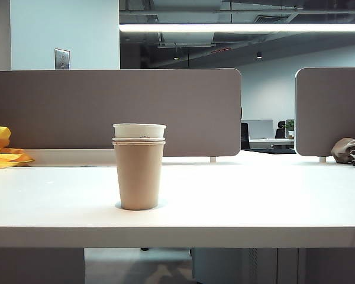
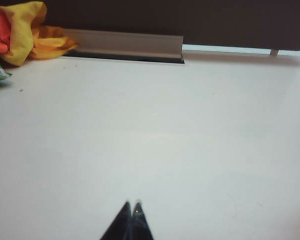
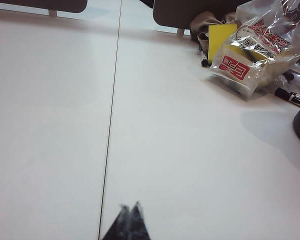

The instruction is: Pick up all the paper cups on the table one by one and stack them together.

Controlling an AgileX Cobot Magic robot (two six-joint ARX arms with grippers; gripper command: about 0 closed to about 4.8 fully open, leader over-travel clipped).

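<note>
Stack: white paper cups [image 1: 139, 131] nested in tall brown kraft paper cup [image 1: 139, 175], upright near tabletop [image 1: 272, 201] front edge | loose cups: none visible | left pincer [image 2: 132, 205]: closed, empty, over bare tabletop | right pincer [image 3: 129, 207]: closed, empty | task: seemingly complete

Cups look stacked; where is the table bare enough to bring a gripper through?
Bare table lies right of the cup stack up to the grey partition, and left toward the yellow cloth. The plastic bag corner is crowded. Left gripper and right gripper are shut over bare white surface.
</note>
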